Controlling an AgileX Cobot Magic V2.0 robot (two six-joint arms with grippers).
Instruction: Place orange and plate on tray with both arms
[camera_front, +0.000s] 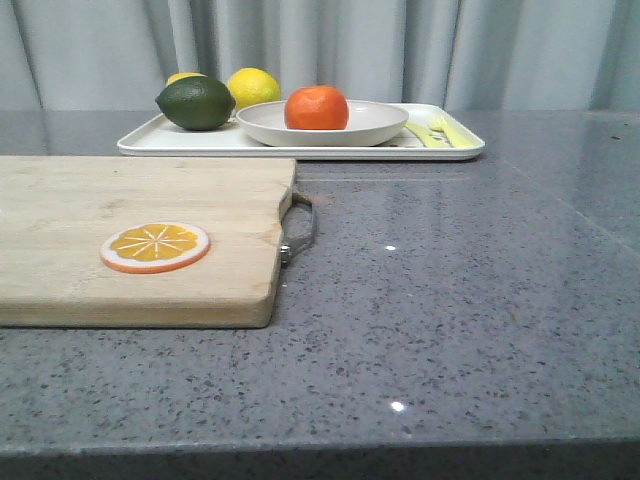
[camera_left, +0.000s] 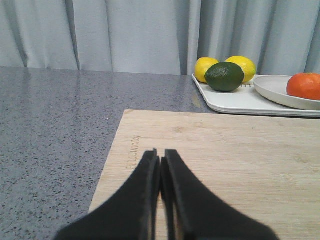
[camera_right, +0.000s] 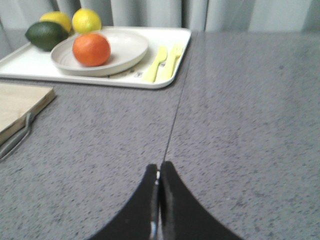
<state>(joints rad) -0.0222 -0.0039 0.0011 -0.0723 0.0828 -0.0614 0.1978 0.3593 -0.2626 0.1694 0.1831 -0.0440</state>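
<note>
Fingers: left gripper (camera_left: 161, 162) pressed together over the board (camera_left: 225, 165); right gripper (camera_right: 159, 175) pressed together over bare tabletop (camera_right: 240, 125); both hold nothing.
Orange (camera_front: 316, 108): in the plate (camera_front: 380, 125), well ahead of both grippers.
Plate: on the tray (camera_front: 180, 143), beside lime (camera_front: 196, 103) and lemons (camera_front: 254, 87).
Nearer arm: cannot tell; tray lies far from both.
Judgement: orange and plate look placed; no reach seems called for.

Light was soft and even, casting faint shadows. Small white glints dotted the table (camera_front: 450, 330). The front view was sharp; both wrist views blurred the near black jaws.
</note>
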